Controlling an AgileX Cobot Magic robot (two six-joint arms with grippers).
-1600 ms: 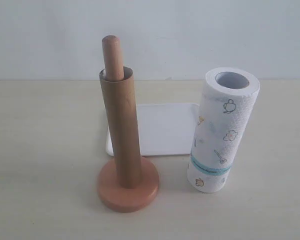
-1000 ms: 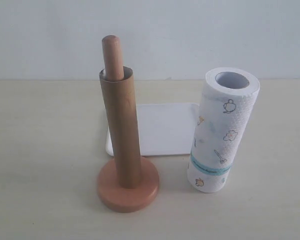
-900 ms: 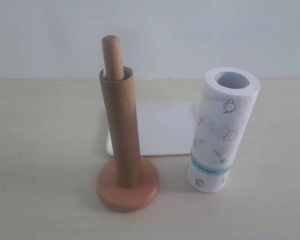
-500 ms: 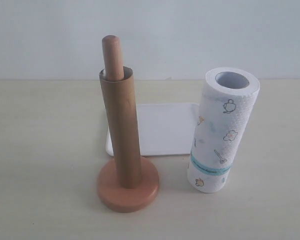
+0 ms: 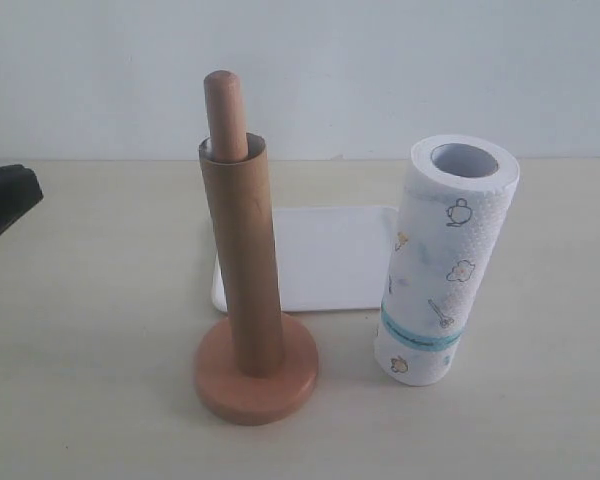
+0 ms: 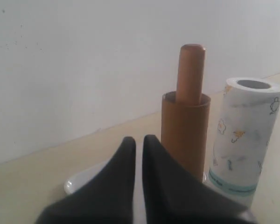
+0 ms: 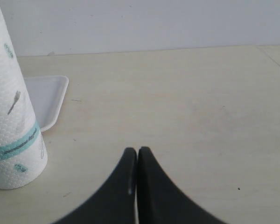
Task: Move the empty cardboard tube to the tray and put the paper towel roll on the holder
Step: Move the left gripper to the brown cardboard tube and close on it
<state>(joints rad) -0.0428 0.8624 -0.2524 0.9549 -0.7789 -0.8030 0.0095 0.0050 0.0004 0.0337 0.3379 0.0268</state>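
Observation:
The brown cardboard tube (image 5: 242,260) stands upright over the post of the wooden holder (image 5: 255,392), and the post's rounded top (image 5: 223,110) sticks out above it. The white tray (image 5: 330,255) lies flat behind them. To the right the printed paper towel roll (image 5: 445,260) stands on end, teal band low. My left gripper (image 6: 139,140) is shut with only a thin slit between its fingers and holds nothing; it hangs a little way off the tube (image 6: 184,130) and shows as a black shape (image 5: 5,200) at the left edge. My right gripper (image 7: 137,150) is shut and empty, beside the roll (image 7: 9,116).
The pale wooden table (image 5: 100,330) runs back to a white wall (image 5: 380,70). In the right wrist view a corner of the tray (image 7: 46,95) shows behind the roll, with bare tabletop (image 7: 200,107) stretching beyond the fingers.
The left arm has come into the exterior view at its left edge. The tube, holder, roll and tray have not moved.

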